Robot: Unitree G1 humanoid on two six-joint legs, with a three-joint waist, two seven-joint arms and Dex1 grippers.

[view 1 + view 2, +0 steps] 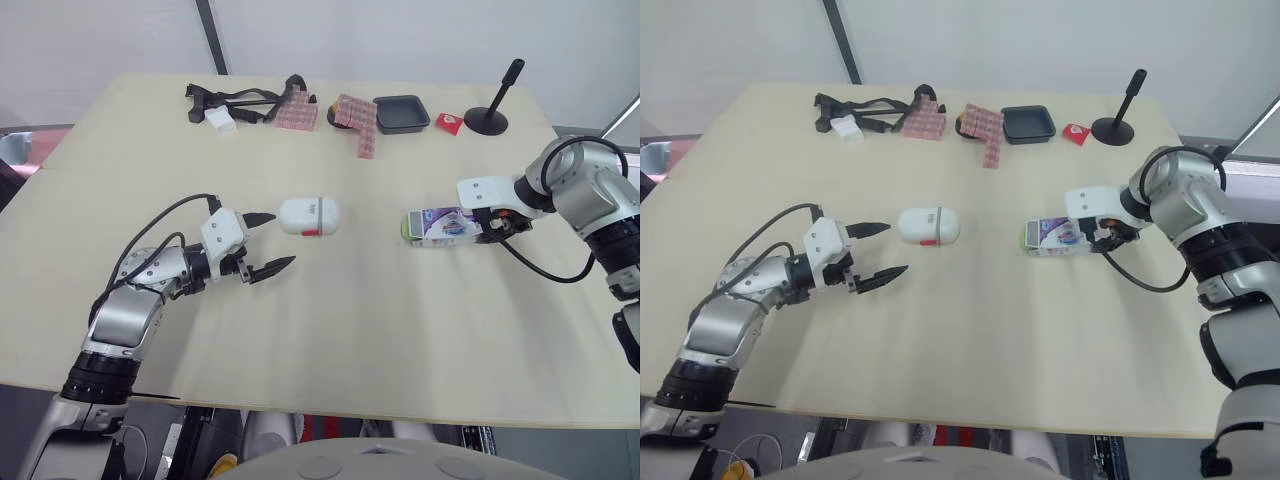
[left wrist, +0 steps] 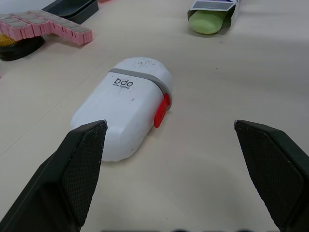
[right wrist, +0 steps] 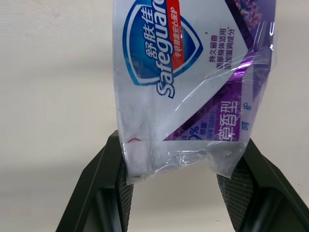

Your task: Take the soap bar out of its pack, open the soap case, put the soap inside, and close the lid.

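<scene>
- White soap case (image 1: pixel 309 216): lid shut, red latch on near side, lying flat mid table (image 1: pixel 350 330).
- L gripper (image 1: pixel 282 239): just left of soap case, fingers spread wide, not touching it; farther fingertip close to its left end.
- Purple-white soap pack (image 1: pixel 440 225): right of soap case, apart, lying flat; open mouth faces it w/ green soap bar (image 2: pixel 208 21) showing inside.
- R gripper (image 3: pixel 181 154): at pack's end away from soap case, fingers pinching the crimped end.
- Beyond soap case, along far edge, well apart: black straps (image 1: pixel 230 100), pink block strips (image 1: pixel 358 122), black tray (image 1: pixel 401 113), red packet (image 1: pixel 450 123), black stand (image 1: pixel 492 110).
</scene>
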